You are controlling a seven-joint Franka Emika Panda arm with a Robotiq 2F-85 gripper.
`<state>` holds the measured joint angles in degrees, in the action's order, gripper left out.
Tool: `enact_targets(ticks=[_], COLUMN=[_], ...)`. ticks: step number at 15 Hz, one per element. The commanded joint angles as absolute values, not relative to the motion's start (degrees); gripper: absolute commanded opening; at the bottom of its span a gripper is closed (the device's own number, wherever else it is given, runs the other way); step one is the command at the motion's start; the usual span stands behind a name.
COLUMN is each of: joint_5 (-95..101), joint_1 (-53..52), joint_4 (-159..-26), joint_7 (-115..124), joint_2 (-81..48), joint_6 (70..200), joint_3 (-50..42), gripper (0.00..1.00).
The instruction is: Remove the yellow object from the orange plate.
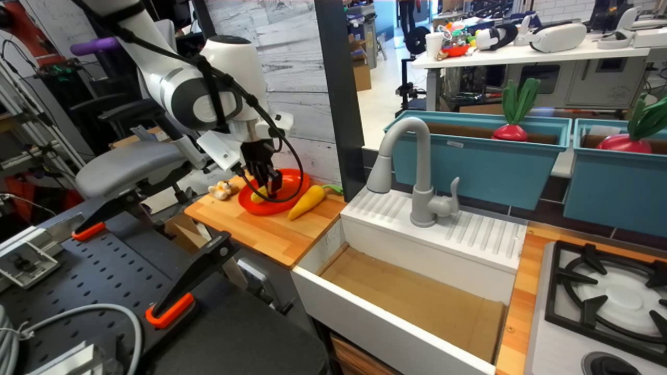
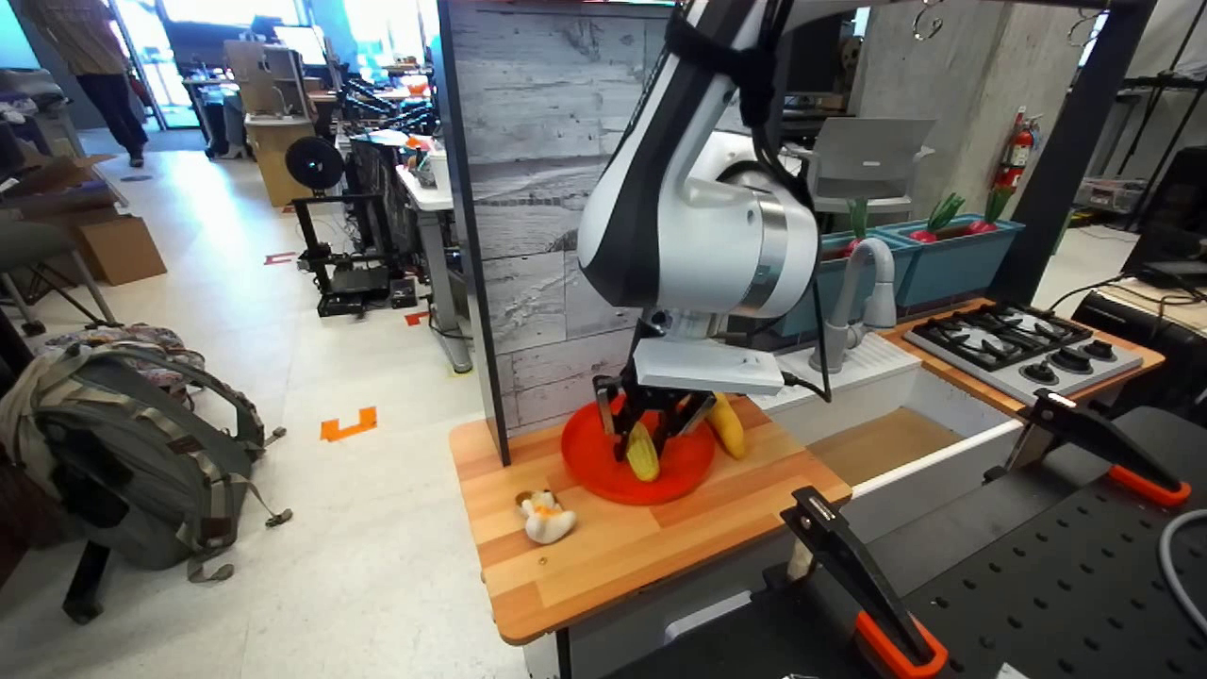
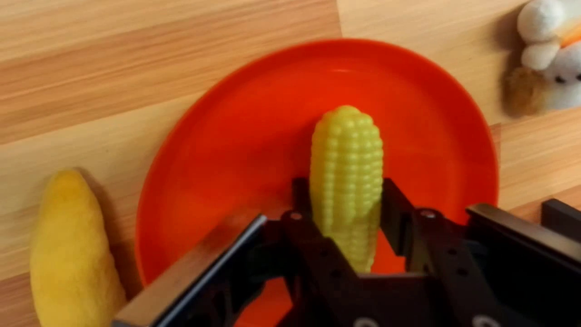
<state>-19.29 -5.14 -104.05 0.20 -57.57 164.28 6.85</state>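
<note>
A black two-fingered claw (image 3: 346,197) hangs over an orange-red plastic plate (image 3: 236,145), its pads (image 3: 394,213) clenched on a toy ear of corn (image 3: 347,159) from both sides. Seen from above in the wrist view, the corn is framed inside the plate's rim, one rounded end extending past the pads; whether its underside touches the plate cannot be told. Above the plate, a white robot arm (image 2: 698,245) carries the claw in both exterior views.

Just beside the plate, on the side toward a white sink (image 1: 359,324), lies a yellow carrot-shaped plush (image 1: 306,202), its green top showing in an exterior view. Near the plate's opposite side rests a small white stuffed toy (image 2: 545,521) with an orange patch, its dark eyes visible in the wrist view. All share a wooden desk (image 2: 603,566), and a panel of whitewashed planks (image 2: 547,170) stands upright near the plate.

The sink, farther from the plate than the plush, is floored with brown cardboard (image 1: 411,307), a curved gray faucet (image 1: 421,172) at its edge. Beyond it, well apart from the plate, is a two-burner cooktop (image 1: 557,338). Teal planters (image 1: 474,169) holding red toy radishes (image 1: 510,133) stand near the faucet. On another side of the plate, past the desk's edge, black clamps (image 2: 860,571) with orange ends sit by a dark perforated board (image 1: 94,271).
</note>
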Motion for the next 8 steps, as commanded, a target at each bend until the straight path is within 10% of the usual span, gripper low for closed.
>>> enact_targets(ticks=[1,8], joint_5=[-16.32,-13.92], joint_1=[-4.07,-1.31], joint_4=[-104.47,-112.73], joint_7=[1.38,-1.04], joint_2=[-56.57,-49.57], joint_6=[166.53,167.74], joint_3=[7.7,8.2], gripper=[0.12,0.07])
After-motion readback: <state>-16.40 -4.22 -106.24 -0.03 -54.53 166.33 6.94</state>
